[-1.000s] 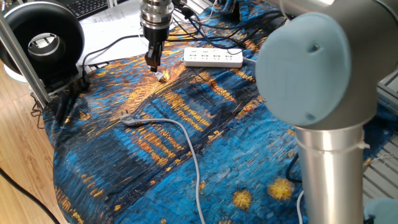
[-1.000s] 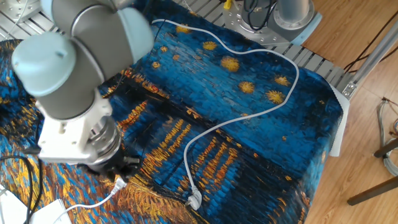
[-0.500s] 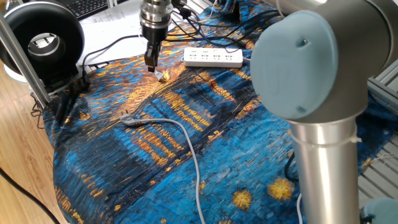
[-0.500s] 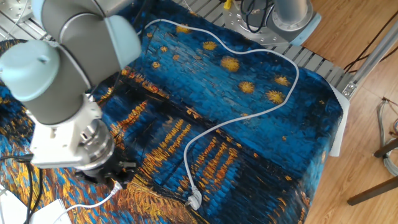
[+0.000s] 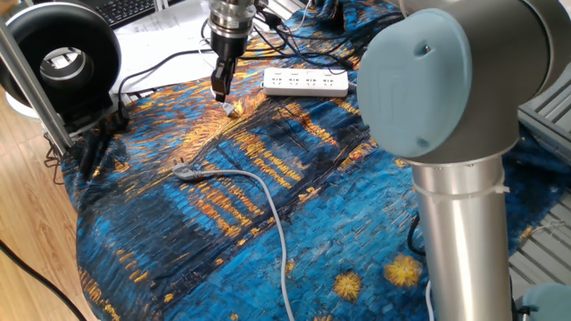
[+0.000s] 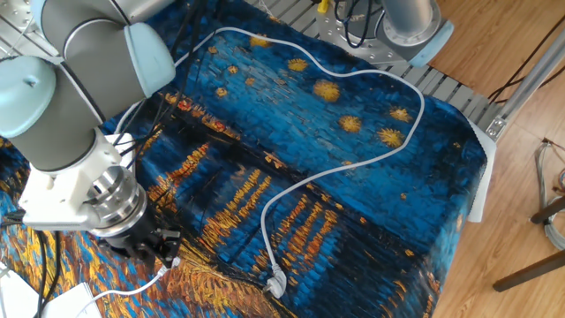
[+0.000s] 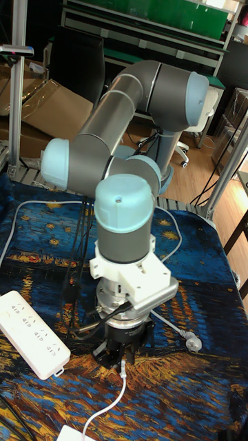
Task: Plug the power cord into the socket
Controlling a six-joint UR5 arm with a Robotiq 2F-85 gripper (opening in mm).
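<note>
The gripper (image 5: 220, 89) is pointing straight down over the far left part of the patterned blue and orange cloth (image 5: 268, 205). In one fixed view its two fingers are reading as one narrow dark tip, with no gap showing between them, and that tip is hanging just above the small pale plug of the power cord (image 5: 231, 109), which is lying on the cloth. From this side the tip and the plug are looking slightly apart. In the other fixed view and the tall fixed view the fingers are showing below the arm's wrist, with the small pale plug right at their tips.

In the tall fixed view the thin white cable of the power cord (image 7: 118, 391) is running from directly beneath the gripper (image 7: 122, 357) down toward the near edge of the picture. In the other fixed view the same cable (image 6: 132, 286) is trailing off to the left from under the gripper (image 6: 168, 261).

The socket (image 5: 306, 83), a long white strip, is lying flat on the cloth to the right of the gripper, near it but not touching.

A thicker grey cable (image 5: 268, 209) with a grey plug is lying nearer on the cloth, well apart from the gripper.
</note>
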